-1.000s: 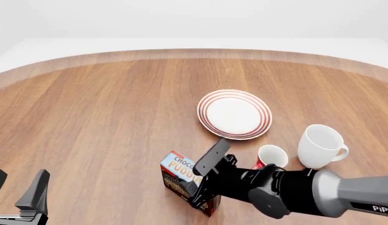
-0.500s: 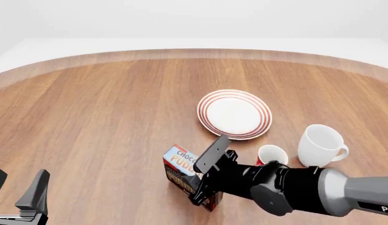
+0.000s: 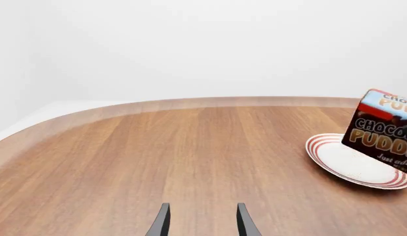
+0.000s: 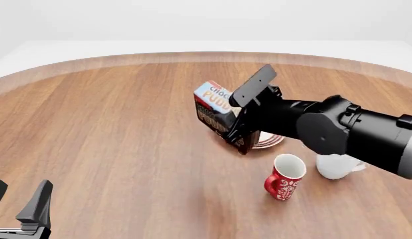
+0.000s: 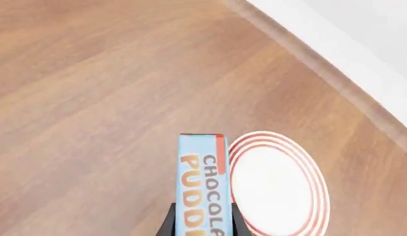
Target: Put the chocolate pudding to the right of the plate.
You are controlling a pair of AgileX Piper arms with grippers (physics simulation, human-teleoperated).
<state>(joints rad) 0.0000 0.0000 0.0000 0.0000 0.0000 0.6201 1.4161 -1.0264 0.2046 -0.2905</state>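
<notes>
One right gripper (image 4: 234, 118) clamping chocolate pudding (image 4: 213, 106) — aloft, over plate (image 4: 267, 141).

Right arm (image 4: 352, 132): glossy black rounded housings joined by cylindrical segments, with small black bolt-like lugs on the upper casing. Right gripper (image 4: 241, 115): black, bearing a flat rectangular finger plate. Left gripper (image 4: 23, 206): two dark grey, tapering, blade-like fingers (image 3: 161, 222) above a pale grey base strip.

To the right of the plate (image 4: 272, 141), a red mug (image 4: 283, 178) and a white mug (image 4: 335, 166) stand close together; the surface (image 4: 113, 134) lies bare on the left.
</notes>
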